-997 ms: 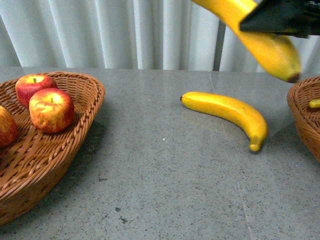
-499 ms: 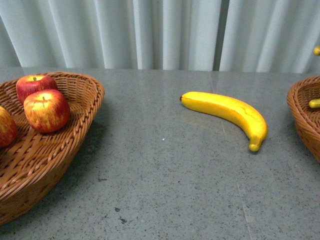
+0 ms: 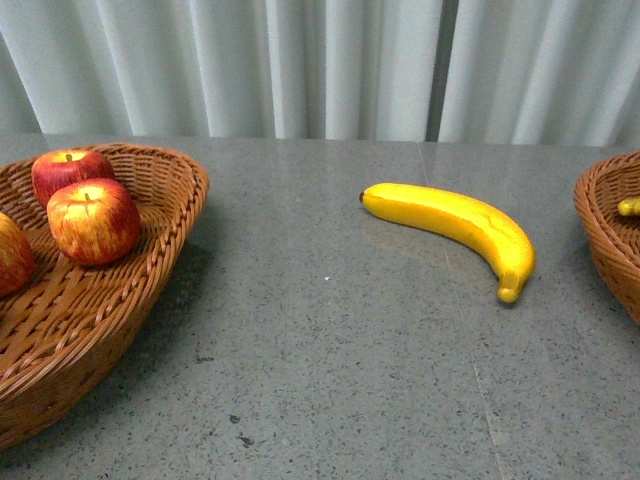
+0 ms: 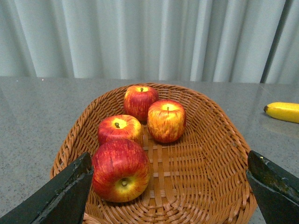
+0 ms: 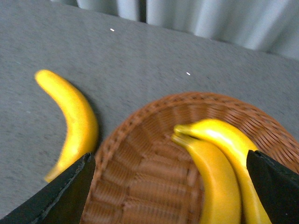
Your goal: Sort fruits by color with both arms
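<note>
In the front view, one loose banana (image 3: 455, 222) lies on the grey table (image 3: 320, 360) right of centre, apart from the left basket (image 3: 160, 250) holding apples (image 3: 93, 220) at the left edge and the right basket (image 3: 600, 235) at the right edge. The left gripper (image 4: 169, 161) hangs with jaws spread wide and empty over four apples in its basket. The right gripper (image 5: 169, 158) is likewise wide and empty over two bananas (image 5: 210, 177) lying side by side in the right basket
</note>
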`<state>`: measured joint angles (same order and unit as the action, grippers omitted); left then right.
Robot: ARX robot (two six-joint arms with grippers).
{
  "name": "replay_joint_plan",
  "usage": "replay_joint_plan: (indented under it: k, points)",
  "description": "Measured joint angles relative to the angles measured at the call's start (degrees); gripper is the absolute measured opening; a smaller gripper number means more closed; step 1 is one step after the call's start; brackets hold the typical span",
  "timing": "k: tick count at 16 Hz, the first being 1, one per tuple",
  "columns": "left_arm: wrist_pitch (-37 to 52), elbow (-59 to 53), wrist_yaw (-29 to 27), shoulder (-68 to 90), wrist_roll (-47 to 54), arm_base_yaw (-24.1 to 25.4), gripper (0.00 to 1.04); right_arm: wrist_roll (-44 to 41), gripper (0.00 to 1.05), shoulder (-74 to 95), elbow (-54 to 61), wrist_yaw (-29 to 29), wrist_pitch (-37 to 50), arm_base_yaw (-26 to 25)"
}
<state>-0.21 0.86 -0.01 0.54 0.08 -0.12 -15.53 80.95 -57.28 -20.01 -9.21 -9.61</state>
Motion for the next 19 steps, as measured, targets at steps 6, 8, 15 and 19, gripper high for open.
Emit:
replay_joint_plan:
  k: [6,8,15,19]
  points:
    - [0.0,0.0,0.0,0.0,0.0,0.0,0.98,8.2,0.98,17.3,-11.3,6.0,10.0,22.8]
    - [0.0,0.0,0.0,0.0,0.0,0.0,0.98,8.1,0.98,24.3,-17.1,7.7,9.9,25.6]
    - [0.0,0.0,0.0,0.0,0.0,0.0,0.98,3.1,0.98,34.7,-28.0,9.7,-5.5,22.9]
    - [0.0,0.0,0.0,0.0,0.0,0.0,0.98,0.1,0.98,40.6,-30.1,11.5,-7.4,22.4]
